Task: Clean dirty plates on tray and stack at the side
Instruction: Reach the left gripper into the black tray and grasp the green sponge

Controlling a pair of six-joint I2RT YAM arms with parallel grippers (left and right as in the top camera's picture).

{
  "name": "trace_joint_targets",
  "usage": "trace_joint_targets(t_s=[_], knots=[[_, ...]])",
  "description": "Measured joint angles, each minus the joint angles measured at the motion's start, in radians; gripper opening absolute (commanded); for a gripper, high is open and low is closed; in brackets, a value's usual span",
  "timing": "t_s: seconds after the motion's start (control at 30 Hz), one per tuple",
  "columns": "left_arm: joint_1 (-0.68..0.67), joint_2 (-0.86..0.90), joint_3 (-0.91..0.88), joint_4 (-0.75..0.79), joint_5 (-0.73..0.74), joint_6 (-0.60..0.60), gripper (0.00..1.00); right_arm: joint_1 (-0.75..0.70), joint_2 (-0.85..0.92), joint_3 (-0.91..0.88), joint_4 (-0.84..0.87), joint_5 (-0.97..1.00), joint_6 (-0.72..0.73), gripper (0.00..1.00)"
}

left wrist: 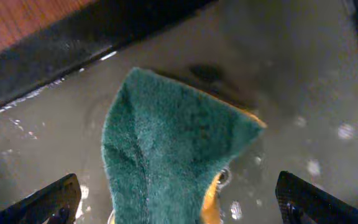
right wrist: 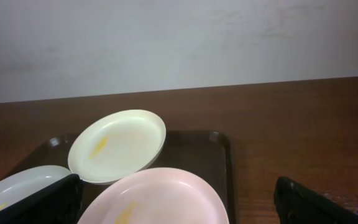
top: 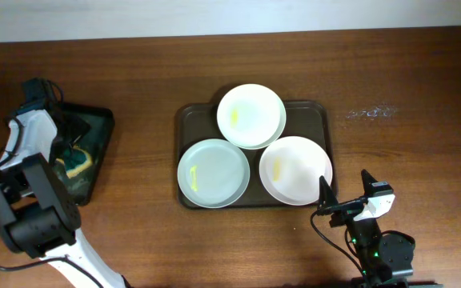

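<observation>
Three plates lie on the dark brown tray: one at the back, one at the front left, one at the front right, each with a yellow smear. My right gripper is open and empty just beyond the tray's front right corner; in its wrist view its fingers straddle the front right plate, with the back plate behind. My left gripper is open over a green and yellow sponge, which stands between its fingers without being squeezed.
A smaller black tray at the left holds the sponge; its wet floor shows in the left wrist view. A faint smudge marks the table right of the brown tray.
</observation>
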Motion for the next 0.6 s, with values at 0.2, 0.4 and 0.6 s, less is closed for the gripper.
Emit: trace_joint_targets(t_s=[0.2,0.4,0.6], knots=[[0.000,0.048,0.001,-0.039,0.010,0.002,0.02,0.000,0.000,0.000,0.000,0.000,-0.001,0.99],[0.000,0.049,0.001,-0.081,0.023,0.006,0.00,0.000,0.000,0.000,0.000,0.000,0.000,0.98],[-0.044,-0.225,-0.008,-0.145,0.068,0.006,0.00,0.000,0.000,0.000,0.000,0.000,0.000,0.98]])
